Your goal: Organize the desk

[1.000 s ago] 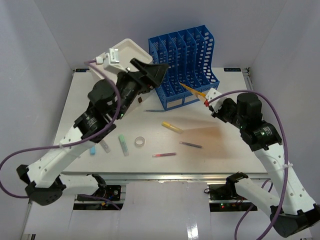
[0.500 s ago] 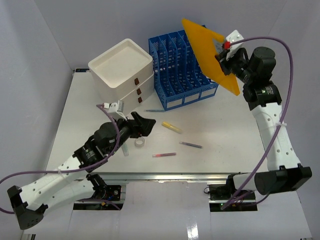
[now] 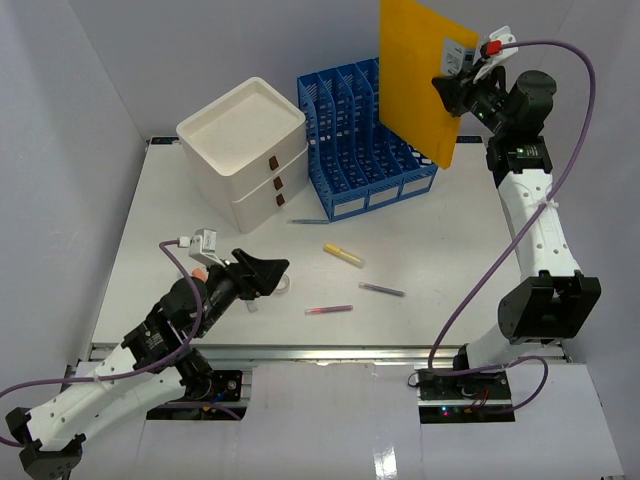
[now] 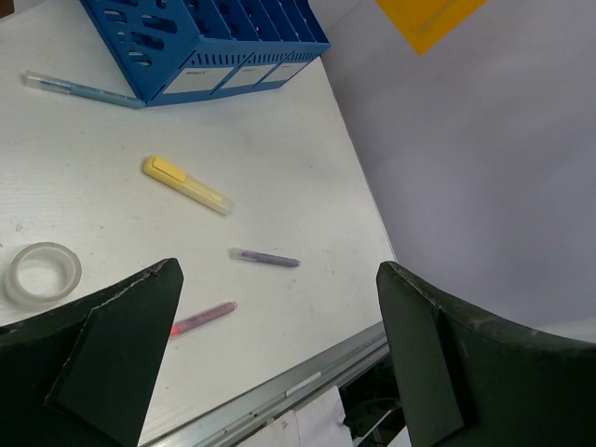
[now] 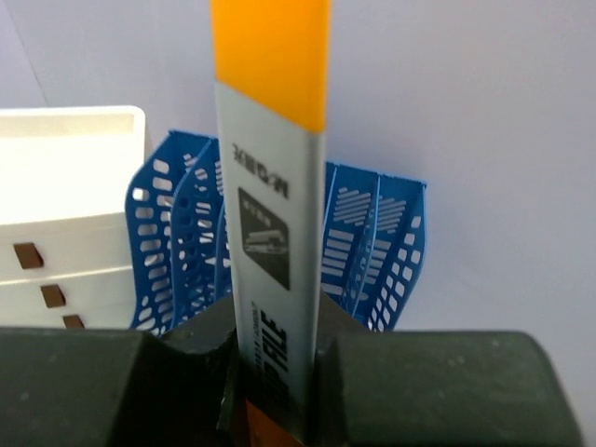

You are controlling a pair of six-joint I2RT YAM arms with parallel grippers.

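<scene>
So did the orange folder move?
Yes. The orange folder, clamped in the right gripper, went up from low in front of the blue file rack to upright above its right end.

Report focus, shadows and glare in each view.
Top external: even, soft light, faint shadows, no glare on the desk. Left wrist: tape roll sharp, left tool dark and underexposed. Right wrist: yellow folder close to the lens, its label slightly soft.

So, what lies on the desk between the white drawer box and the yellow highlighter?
One light blue pen lies between the drawer box and the highlighter, seen in the top view.
</scene>
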